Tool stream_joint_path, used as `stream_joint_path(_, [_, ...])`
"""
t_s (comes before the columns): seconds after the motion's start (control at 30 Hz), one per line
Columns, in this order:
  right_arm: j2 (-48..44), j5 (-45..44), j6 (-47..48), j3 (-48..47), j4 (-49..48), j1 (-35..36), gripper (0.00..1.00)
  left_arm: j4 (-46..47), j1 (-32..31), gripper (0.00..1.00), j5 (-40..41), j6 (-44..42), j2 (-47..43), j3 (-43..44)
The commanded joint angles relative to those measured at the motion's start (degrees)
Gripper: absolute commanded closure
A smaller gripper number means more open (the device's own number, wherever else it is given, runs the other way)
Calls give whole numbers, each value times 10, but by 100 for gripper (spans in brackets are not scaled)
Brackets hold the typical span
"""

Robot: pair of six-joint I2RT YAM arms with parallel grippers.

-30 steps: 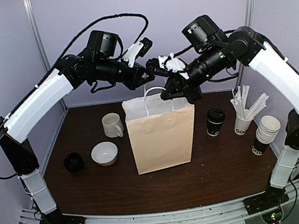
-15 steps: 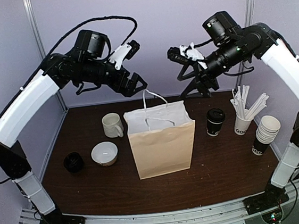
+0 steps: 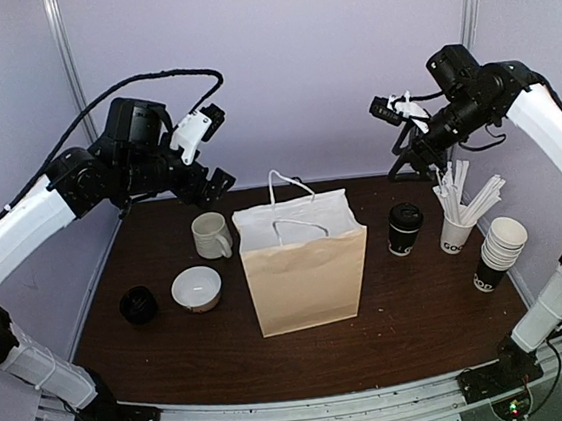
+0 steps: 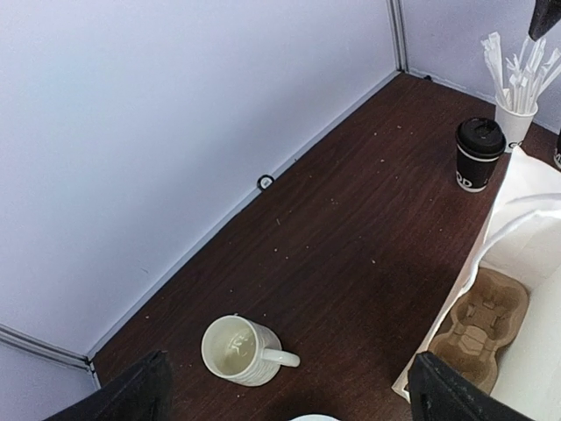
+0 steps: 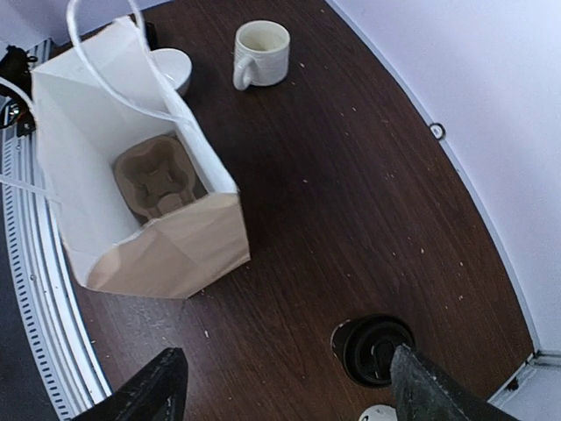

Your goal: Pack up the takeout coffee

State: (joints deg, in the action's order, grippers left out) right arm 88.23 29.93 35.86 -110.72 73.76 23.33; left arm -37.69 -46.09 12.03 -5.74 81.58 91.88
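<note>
Brown table (image 3: 176,362): takeout coffee (image 3: 405,230) stands apart from bag (image 3: 303,278); left tool (image 4: 285,395) and right tool (image 5: 285,390) raised, open, empty.

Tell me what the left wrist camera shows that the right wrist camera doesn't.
Only the left wrist view: the white cup of wrapped straws, and the takeout coffee seen from the side, with white lettering on its wall. Only the right wrist view: the brown outer face of the paper bag and the metal rail at the table's edge; it sees the coffee only from above. Both: the coffee, the cream mug and the cardboard cup carrier inside the open bag.
</note>
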Motion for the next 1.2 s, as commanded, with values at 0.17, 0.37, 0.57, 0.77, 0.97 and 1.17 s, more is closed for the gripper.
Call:
stream_joint_path(0.17, [140,-149,48,-75,77,-33,10,145,7,3,34,30,-96,-110])
stream_joint_path(0.37, [234,-229,63,-122,96,-33,9,140,7,2,25,26,-101,-113])
stream_joint_path(0.57, [294,-287,48,-142,83,-35,10,128,7,3,-1,27,-97,-106])
stream_joint_path(0.77, [329,-297,53,-155,99,-41,9,127,7,3,-8,28,-93,-107])
stream_joint_path(0.97, [348,-290,53,-167,114,-56,9,124,7,2,-17,27,-89,-105])
stream_joint_path(1.17, [364,-278,56,-169,140,-68,11,121,7,3,-23,26,-86,-104])
